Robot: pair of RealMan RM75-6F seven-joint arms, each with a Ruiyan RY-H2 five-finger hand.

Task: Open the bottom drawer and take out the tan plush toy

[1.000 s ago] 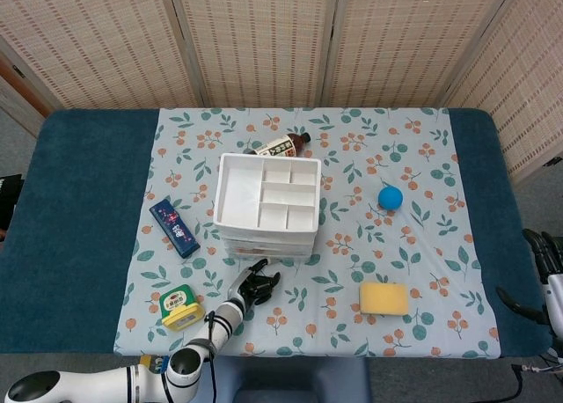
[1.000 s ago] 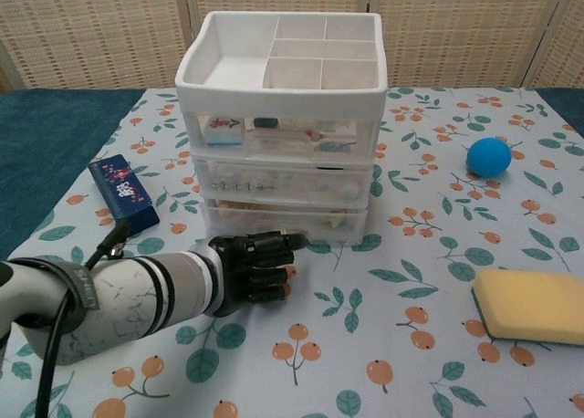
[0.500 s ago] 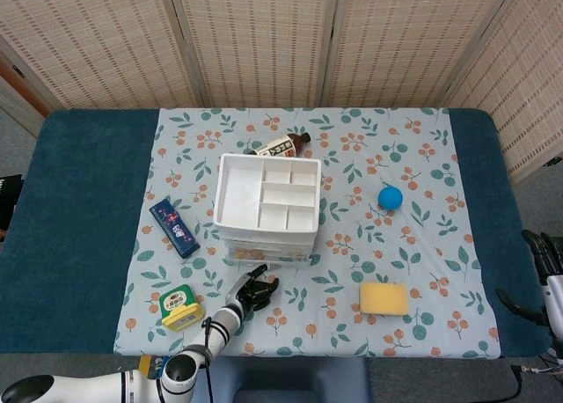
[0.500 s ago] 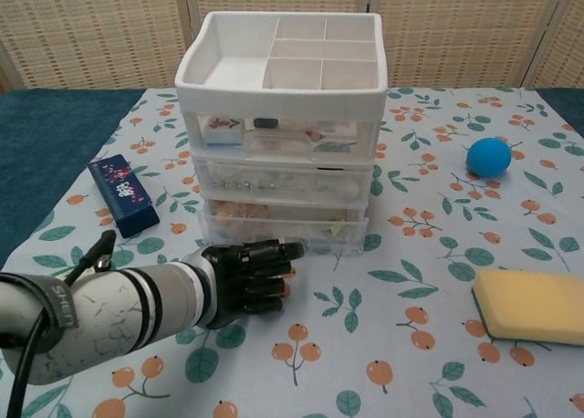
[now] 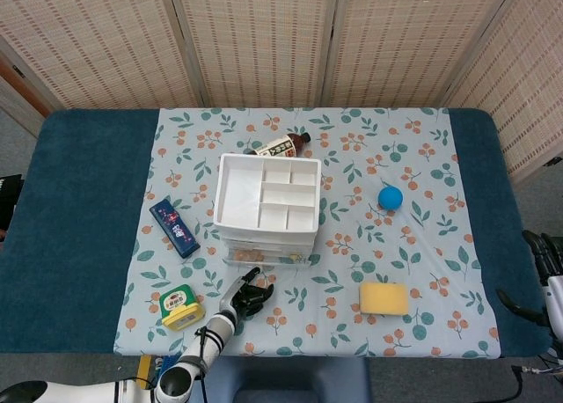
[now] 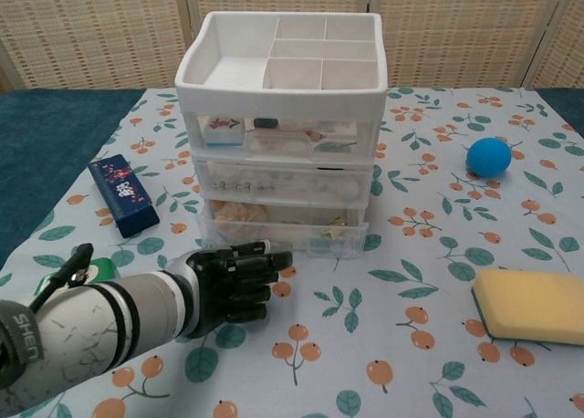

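Tan plush toy (image 6: 239,214) in bottom drawer (image 6: 285,235); beyond left robot hand (image 6: 235,279)

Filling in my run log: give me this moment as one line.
phase: opening bottom drawer | drawer: partly out | left robot hand: fingers curled at drawer front | plush toy: inside drawer | right robot hand: idle at table edge

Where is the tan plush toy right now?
The tan plush toy lies in the left part of the bottom drawer, which stands partly pulled out; in the chest view it sits just beyond the left hand.
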